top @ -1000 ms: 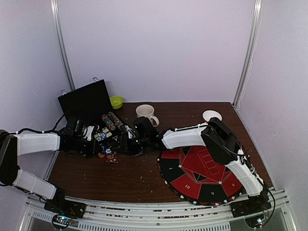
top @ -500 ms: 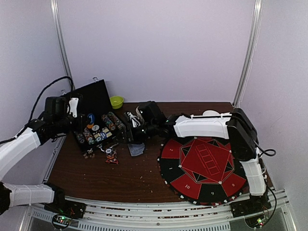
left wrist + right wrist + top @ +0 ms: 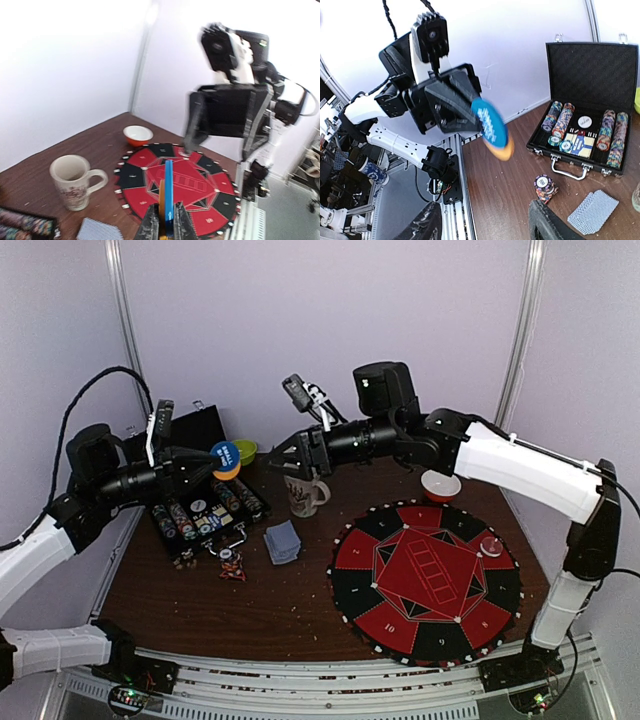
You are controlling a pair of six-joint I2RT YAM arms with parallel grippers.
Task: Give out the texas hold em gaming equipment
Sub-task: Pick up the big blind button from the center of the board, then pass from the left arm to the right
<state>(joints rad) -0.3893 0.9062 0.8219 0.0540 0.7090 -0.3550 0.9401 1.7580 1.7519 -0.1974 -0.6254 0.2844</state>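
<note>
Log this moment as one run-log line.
left gripper: shut on blue and orange discs, raised | right gripper: open, empty, raised near mug | card deck: on table beside mug

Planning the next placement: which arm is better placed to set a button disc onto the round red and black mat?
Probably left: the left hand is shut on the blue and orange discs, held in the air. The right hand hangs open and empty near the mug, though nearer the mat.

discs (image 3: 224, 453) 2 | mug (image 3: 303, 494) 1 | bowls (image 3: 441, 485) 2 | card pile (image 3: 283, 541) 1 | chip rows (image 3: 562, 119) — perhaps 4
</note>
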